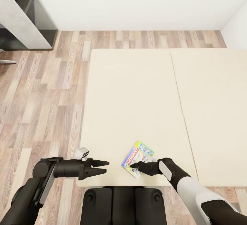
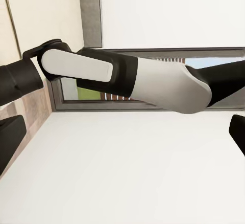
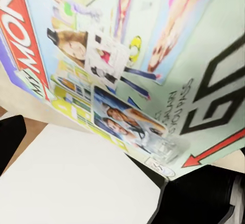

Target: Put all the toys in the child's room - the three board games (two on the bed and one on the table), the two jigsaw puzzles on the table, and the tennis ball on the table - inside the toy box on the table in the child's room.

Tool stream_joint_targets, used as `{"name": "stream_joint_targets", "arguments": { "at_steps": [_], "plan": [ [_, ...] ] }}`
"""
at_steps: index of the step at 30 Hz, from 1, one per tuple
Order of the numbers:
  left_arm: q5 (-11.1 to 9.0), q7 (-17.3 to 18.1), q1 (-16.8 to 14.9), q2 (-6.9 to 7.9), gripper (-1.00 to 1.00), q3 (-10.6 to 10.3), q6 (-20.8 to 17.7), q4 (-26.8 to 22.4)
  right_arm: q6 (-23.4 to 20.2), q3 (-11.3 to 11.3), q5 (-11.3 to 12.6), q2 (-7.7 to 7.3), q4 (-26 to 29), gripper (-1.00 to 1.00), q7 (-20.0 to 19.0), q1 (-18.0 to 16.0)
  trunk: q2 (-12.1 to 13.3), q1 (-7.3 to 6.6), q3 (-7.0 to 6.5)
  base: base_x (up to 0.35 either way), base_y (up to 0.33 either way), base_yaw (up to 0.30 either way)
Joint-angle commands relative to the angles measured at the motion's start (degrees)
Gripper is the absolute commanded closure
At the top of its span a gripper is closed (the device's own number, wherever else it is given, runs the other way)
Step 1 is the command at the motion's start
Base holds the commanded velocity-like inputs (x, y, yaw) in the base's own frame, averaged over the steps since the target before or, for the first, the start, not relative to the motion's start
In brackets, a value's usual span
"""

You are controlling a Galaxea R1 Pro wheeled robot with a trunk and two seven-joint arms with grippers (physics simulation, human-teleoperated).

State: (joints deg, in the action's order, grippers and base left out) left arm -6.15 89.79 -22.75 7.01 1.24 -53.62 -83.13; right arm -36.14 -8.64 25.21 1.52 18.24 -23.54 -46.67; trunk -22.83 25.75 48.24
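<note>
The flat green-edged printed board game box with a red banner (image 1: 138,158) lay near the front edge of the wide beige two-section mattress (image 1: 144,95). The right gripper (image 1: 134,166) reached over its right edge; whether the jaws clamped it was unclear. The left gripper (image 1: 104,167) hovered spread apart beside the mattress edge.

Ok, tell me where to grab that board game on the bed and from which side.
Grip the board game by its right edge, coming low from the right as the right gripper does now. It lies flat on the bed near the mattress edge, so only its thin edges offer a pinch.
</note>
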Motion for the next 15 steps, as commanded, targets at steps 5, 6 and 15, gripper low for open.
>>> {"name": "stream_joint_targets", "arguments": {
  "at_steps": [5,6,15],
  "plan": [
    [0.0,0.2,0.0,0.02,-1.0,0.0,-0.6,0.0,-0.2,-0.3,0.0,-0.02,0.0,-1.0,-0.1,0.0,-0.1,0.03,0.06,0.0,0.027,0.0],
    [0.0,0.2,0.0,0.02,-1.0,0.0,-0.6,0.0,-0.2,-0.4,0.0,-0.02,0.0,-1.0,-0.1,0.0,-0.1,0.03,0.06,0.0,0.002,0.0],
    [0.1,0.2,0.0,0.02,-1.0,0.0,-0.6,0.0,-0.2,-0.3,-0.1,-0.17,0.0,-1.0,-0.1,-0.1,-0.1,0.03,0.06,0.0,0.0,0.0]
  ]
}}
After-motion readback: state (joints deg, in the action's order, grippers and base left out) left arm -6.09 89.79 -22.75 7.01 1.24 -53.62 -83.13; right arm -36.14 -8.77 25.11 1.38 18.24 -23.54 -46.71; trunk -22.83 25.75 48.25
